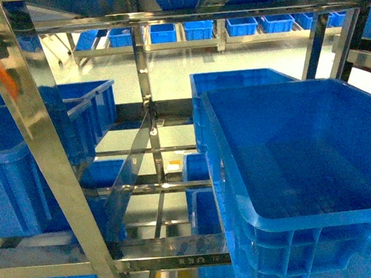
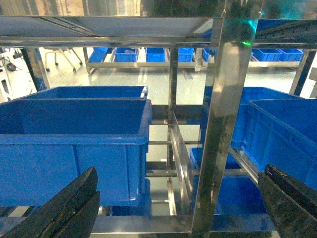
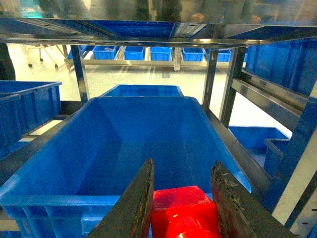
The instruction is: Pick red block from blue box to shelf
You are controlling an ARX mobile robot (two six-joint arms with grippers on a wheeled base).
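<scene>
The red block (image 3: 183, 208), glossy with a round stud facing the camera, sits pinched between the two dark fingers of my right gripper (image 3: 183, 162), which is shut on it. It hangs just in front of the near rim of a large dark blue crate (image 3: 124, 134) that stands on the shelf (image 3: 218, 84). My left gripper (image 2: 181, 168) is open with nothing between its fingers (image 2: 74, 203), facing a steel upright of the shelf (image 2: 225, 99). Neither gripper shows in the head view. Blue boxes are in view.
Steel uprights and rails of the shelf (image 1: 144, 71) cross the head view. A big dark blue crate (image 1: 303, 142) fills the right side, other crates (image 1: 18, 160) stand left. In the left wrist view a crate (image 2: 74, 148) sits left of the upright. More crates line the far racks.
</scene>
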